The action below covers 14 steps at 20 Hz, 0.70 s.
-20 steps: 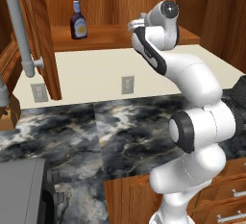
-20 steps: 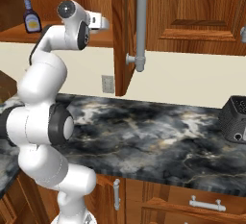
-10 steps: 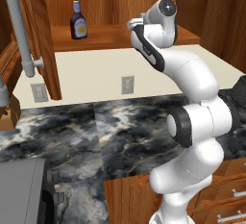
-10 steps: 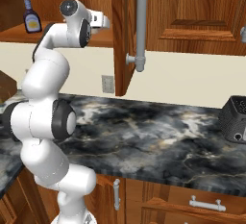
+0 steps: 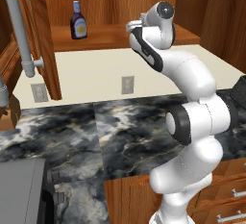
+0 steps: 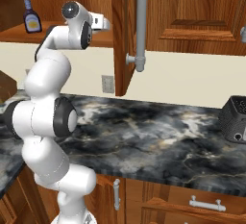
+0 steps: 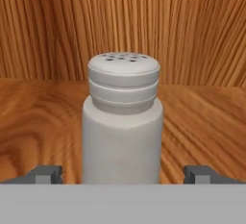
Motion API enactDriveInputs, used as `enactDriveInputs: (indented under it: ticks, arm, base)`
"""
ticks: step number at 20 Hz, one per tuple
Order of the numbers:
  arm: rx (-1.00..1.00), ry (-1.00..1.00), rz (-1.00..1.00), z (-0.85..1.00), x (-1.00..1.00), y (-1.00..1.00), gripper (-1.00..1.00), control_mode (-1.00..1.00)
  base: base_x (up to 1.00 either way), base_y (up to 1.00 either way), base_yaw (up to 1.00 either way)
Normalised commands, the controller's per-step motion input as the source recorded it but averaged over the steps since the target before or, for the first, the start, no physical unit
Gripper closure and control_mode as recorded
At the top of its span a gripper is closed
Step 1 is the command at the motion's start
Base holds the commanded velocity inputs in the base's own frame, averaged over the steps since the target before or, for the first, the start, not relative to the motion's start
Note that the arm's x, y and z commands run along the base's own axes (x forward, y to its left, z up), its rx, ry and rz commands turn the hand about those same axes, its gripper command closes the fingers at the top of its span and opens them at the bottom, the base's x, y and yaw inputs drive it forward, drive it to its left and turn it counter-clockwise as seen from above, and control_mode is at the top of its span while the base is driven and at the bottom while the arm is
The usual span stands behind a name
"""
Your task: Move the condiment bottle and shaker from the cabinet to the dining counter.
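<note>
On the cabinet (image 5: 120, 35) shelf, your claw (image 7: 123, 174) is spread wide around the shaker (image 7: 122, 117).
The shaker stands upright between your fingertips (image 7: 48, 174), neither touching it; the condiment bottle (image 5: 78, 21) stands well apart on the same shelf.
</note>
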Motion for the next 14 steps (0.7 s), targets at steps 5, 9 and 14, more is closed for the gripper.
enactDriveInputs:
  ticks: [5,9,14]
  arm:
    - [0.00,0.00,0.00,-0.04,0.15,0.00,-1.00,-1.00]
    - [0.00,0.01,0.00,0.00,0.00,0.00,1.00,-1.00]
    - [-0.01,0.01,0.00,0.00,0.01,0.00,1.00,-1.00]
  base:
    - [0.00,0.00,0.00]
    - [0.00,0.00,0.00]
    - [0.00,0.00,0.00]
